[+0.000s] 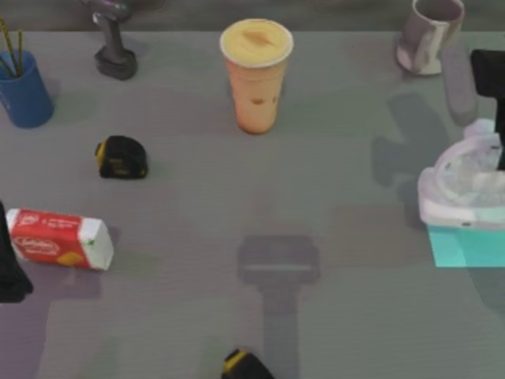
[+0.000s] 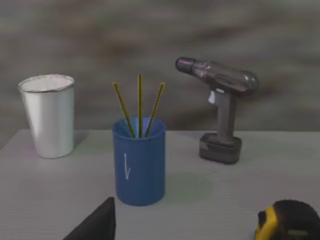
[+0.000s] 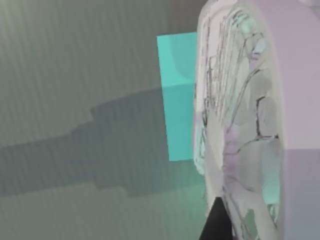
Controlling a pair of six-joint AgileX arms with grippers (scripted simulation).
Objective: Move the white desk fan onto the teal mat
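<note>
The white desk fan (image 1: 461,185) is at the table's right edge, and its base overlaps the far edge of the teal mat (image 1: 465,246). My right gripper (image 1: 497,146) comes down on it from behind and is shut on the fan. In the right wrist view the fan's grilled head (image 3: 250,120) fills the right half. One black fingertip (image 3: 217,225) presses against it, and the teal mat (image 3: 177,95) shows behind. My left gripper (image 1: 9,264) is parked at the left edge, open and holding nothing. One of its fingertips (image 2: 97,225) shows in the left wrist view.
A white-and-red packet (image 1: 59,238) lies beside the left gripper. Two black-yellow tape measures (image 1: 121,156) (image 1: 246,364), a blue pencil cup (image 1: 25,88), a drill (image 1: 114,39), an orange cup (image 1: 256,75) and a mug (image 1: 430,31) stand around the table.
</note>
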